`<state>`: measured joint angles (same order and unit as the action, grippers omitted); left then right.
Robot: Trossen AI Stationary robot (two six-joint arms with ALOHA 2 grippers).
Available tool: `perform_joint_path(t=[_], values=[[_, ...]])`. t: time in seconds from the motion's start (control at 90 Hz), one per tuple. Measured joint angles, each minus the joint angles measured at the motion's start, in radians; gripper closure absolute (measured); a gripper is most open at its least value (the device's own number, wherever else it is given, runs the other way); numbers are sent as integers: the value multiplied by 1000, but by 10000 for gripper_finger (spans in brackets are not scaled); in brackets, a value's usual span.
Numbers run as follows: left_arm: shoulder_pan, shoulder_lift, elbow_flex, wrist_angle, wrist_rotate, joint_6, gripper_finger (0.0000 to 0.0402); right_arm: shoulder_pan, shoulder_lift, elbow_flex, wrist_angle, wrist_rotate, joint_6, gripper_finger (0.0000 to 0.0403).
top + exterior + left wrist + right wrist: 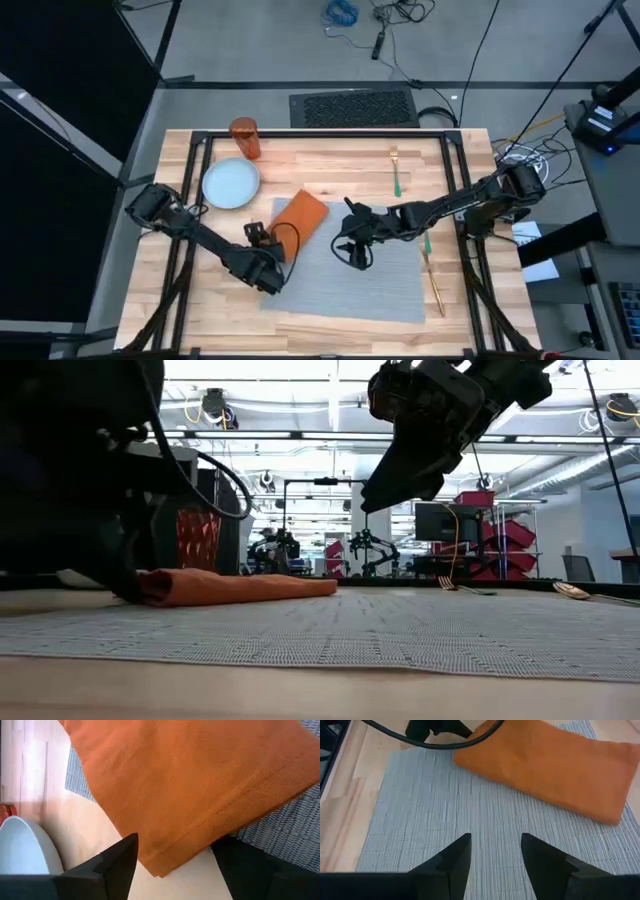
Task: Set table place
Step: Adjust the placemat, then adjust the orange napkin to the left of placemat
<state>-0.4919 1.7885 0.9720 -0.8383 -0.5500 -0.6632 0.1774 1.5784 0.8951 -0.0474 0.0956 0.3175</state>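
Two arms in play, but your left end effector (pixel 262 262) is nearer the napkin (pixel 300 216), fingers spread and empty at its corner, napkin lying diagonally half over the placemat's (pixel 360 285) far-left edge.

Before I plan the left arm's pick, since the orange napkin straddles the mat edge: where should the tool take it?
Take the orange napkin by its near hemmed corner, which lies over the bare table just off the placemat. Come in low from the left tool's side: its open fingers already flank that corner. The cloth is flat and folded, so an edge pinch probably suits better than a top grab.
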Motion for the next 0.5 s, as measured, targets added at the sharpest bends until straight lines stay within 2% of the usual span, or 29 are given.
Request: perform_joint_path(t=[0.122, 0.4, 0.5], values=[[8, 0, -14, 44, 18, 24, 220, 1, 0, 0, 8, 0, -4, 244], [9, 23, -20, 122, 19, 78, 376, 4, 0, 0, 19, 0, -4, 244], [6, 33, -20, 125, -3, 78, 394, 11, 0, 0, 21, 0, -4, 244]])
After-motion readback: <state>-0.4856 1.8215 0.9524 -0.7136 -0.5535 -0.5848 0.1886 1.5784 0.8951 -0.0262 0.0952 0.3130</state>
